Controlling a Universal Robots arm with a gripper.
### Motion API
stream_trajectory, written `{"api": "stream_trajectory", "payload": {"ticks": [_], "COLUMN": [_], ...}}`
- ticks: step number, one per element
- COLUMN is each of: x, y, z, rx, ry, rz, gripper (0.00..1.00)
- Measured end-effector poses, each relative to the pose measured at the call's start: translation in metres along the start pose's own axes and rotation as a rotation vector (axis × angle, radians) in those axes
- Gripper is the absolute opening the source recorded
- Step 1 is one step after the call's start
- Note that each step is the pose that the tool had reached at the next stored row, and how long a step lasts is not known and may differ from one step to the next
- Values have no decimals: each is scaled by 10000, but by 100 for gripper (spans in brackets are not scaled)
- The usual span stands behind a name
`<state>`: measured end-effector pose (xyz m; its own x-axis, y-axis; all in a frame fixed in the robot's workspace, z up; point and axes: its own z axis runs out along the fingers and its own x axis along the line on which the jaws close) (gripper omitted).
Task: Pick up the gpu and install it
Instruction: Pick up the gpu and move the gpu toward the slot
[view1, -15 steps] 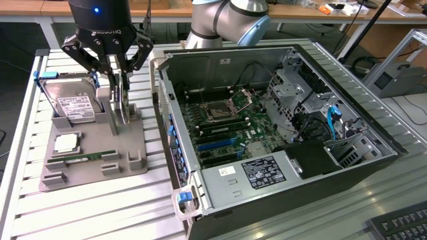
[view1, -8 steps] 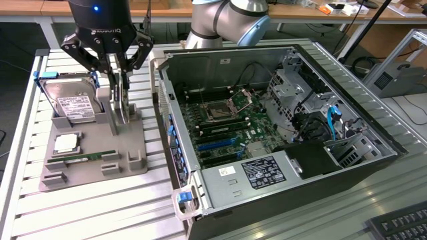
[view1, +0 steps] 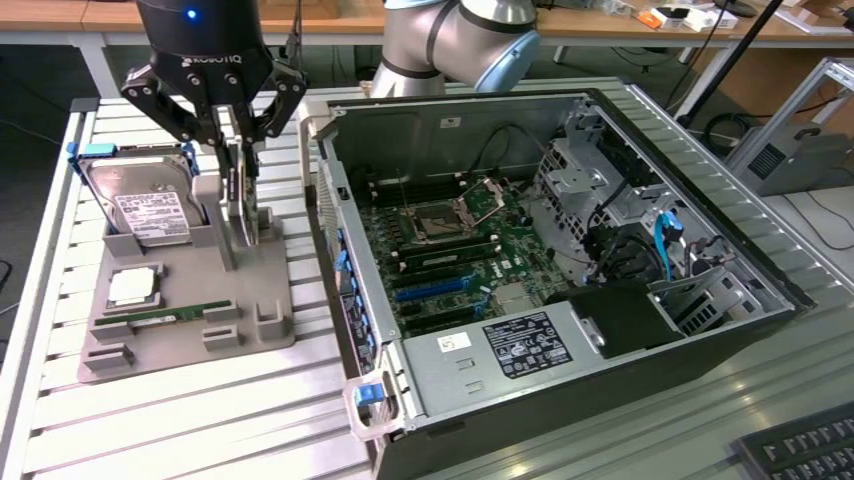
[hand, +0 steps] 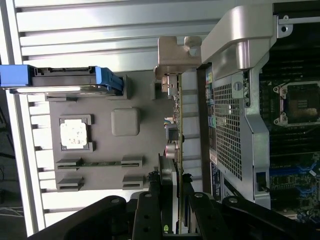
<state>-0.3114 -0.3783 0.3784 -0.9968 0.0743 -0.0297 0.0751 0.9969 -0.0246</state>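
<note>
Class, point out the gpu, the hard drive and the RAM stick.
gpu (view1: 242, 205): exterior view, upright card's edge.
hard drive (view1: 150, 212): exterior view, its labelled face.
RAM stick (view1: 171, 316): exterior view, middle of the green strip.

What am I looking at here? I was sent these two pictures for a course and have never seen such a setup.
It is a robot arm working beside an open desktop computer case. One picture comes from a camera off the arm; the other from a camera on the arm's wrist, looking down past its end effector, the black claw-like part.

On the slatted table sits a gray holder tray carrying spare parts: a hard drive with blue handles, a processor chip and a thin memory stick.

The end effector's fingers are closed on the graphics card, a thin board with a silver end bracket, held on edge above the tray next to the case. It has not been fitted into the computer yet.
</note>
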Motion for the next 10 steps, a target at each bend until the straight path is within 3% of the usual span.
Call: {"api": "stream_trajectory", "payload": {"ticks": [10], "x": [0], "y": [0], "z": [-17], "rx": [1], "ry": [0], "rz": [1], "gripper": [27]}}
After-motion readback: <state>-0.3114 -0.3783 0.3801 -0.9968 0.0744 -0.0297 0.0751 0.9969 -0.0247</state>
